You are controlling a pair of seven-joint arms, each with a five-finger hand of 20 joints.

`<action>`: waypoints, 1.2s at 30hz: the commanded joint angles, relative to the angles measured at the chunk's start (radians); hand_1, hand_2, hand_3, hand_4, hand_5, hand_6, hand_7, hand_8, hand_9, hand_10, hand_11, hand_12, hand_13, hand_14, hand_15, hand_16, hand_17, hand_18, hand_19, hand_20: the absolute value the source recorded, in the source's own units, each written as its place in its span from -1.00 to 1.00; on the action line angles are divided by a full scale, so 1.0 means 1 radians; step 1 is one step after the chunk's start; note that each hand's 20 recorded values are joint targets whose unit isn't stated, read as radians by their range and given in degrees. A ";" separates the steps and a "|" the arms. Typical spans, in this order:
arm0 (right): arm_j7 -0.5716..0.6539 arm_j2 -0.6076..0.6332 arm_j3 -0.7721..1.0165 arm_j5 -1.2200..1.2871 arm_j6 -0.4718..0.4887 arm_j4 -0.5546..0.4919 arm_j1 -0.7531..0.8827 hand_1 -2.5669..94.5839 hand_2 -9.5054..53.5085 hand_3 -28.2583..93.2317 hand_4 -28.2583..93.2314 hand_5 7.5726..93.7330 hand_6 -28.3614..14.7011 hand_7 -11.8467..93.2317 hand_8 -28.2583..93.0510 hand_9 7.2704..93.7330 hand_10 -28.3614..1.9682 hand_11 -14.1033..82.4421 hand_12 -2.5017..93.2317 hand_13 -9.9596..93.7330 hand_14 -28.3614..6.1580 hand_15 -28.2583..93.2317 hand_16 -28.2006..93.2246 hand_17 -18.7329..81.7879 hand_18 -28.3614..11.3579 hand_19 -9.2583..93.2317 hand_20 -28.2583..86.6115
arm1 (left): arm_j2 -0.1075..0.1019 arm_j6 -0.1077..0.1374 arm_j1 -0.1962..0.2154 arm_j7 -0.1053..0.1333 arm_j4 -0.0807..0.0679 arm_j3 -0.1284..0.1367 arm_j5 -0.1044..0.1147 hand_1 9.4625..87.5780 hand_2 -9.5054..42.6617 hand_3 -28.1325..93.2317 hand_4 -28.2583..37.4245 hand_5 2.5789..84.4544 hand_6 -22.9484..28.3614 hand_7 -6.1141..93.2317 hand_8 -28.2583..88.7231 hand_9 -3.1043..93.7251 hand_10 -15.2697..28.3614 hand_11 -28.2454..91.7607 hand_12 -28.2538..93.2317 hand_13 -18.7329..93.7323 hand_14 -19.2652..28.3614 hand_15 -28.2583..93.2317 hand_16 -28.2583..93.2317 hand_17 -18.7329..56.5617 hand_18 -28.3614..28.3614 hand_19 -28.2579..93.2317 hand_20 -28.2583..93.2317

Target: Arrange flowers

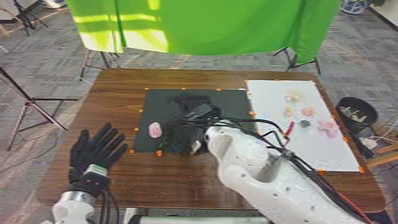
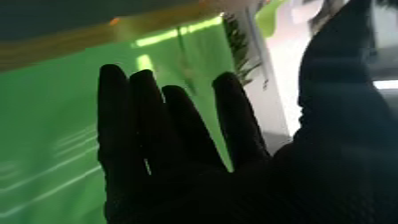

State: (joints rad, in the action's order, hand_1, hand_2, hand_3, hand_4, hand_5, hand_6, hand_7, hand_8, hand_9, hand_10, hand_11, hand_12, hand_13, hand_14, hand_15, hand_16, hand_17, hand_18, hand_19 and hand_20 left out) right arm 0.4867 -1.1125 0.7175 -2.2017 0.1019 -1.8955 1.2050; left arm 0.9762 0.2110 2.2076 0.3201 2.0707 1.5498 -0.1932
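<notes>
In the head view, my right hand [image 1: 197, 109] is over the black mat [image 1: 160, 102], with its arm coming in from the lower right. A pink flower [image 1: 155, 130] lies on the mat's left part. On the white board [image 1: 333, 157] are a pale flower [image 1: 294, 96], a peach one [image 1: 307, 111], a pink one [image 1: 328, 128], a red stick-like piece [image 1: 289, 129] and a small grey round thing [image 1: 305, 123]. My left hand [image 1: 92, 154] is open at the table's left side. The right wrist view shows my right hand [image 2: 191, 182] with straight, spread fingers and nothing held.
Orange markers edge the mat and board on the brown table [image 1: 115, 100]. Right of the table stands a black bin [image 1: 357, 111]. Behind it hangs a green cloth [image 1: 204, 27]. A dark leafy sprig [image 2: 238, 45] appears beyond the hand in the right wrist view.
</notes>
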 commanded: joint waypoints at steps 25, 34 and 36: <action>0.057 0.437 0.672 0.072 0.327 0.035 0.356 0.00 -1.00 0.71 -1.00 -0.16 0.20 -0.55 -0.72 -0.24 0.06 -0.61 -0.72 -0.07 -0.08 -0.35 -0.23 -0.27 -0.48 0.17 -0.23 | 0.012 0.019 0.072 0.040 0.032 0.030 0.012 -0.69 0.09 0.58 -1.00 -0.14 0.28 -0.69 -0.65 -0.36 0.42 -0.16 -0.45 -0.32 0.51 0.01 -0.68 -0.71 0.49 0.00 -0.43; 0.006 0.431 0.655 0.082 0.316 0.100 0.362 0.15 -0.59 0.73 -1.00 -0.10 0.30 -0.53 -0.74 -0.14 0.15 -0.60 -0.74 0.01 0.12 -0.31 -0.32 -0.09 -0.35 -0.09 -0.26 | 0.020 0.019 0.073 0.035 0.032 0.030 0.008 -0.68 0.09 0.58 -1.00 -0.14 0.29 -0.69 -0.65 -0.36 0.42 -0.16 -0.45 -0.32 0.51 0.01 -0.68 -0.71 0.49 0.00 -0.43; -0.001 0.429 0.652 0.068 0.287 0.098 0.381 0.17 -0.57 0.71 -1.00 -0.08 0.33 -0.52 -0.74 -0.07 0.24 -0.59 -0.75 0.05 0.16 -0.28 -0.34 -0.08 -0.29 -0.12 -0.16 | 0.022 0.022 0.076 0.032 0.033 0.030 0.009 -0.68 0.09 0.58 -1.00 -0.14 0.29 -0.69 -0.65 -0.36 0.42 -0.16 -0.45 -0.32 0.51 0.01 -0.68 -0.71 0.49 0.00 -0.43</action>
State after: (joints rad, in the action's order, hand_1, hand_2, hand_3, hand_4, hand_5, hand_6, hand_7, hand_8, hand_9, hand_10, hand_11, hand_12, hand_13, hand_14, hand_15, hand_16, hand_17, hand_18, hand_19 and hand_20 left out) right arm 0.5240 -0.6832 1.3733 -2.0729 0.4172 -1.7927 1.5380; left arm 0.9832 0.2222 2.2663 0.3569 2.0956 1.5825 -0.1887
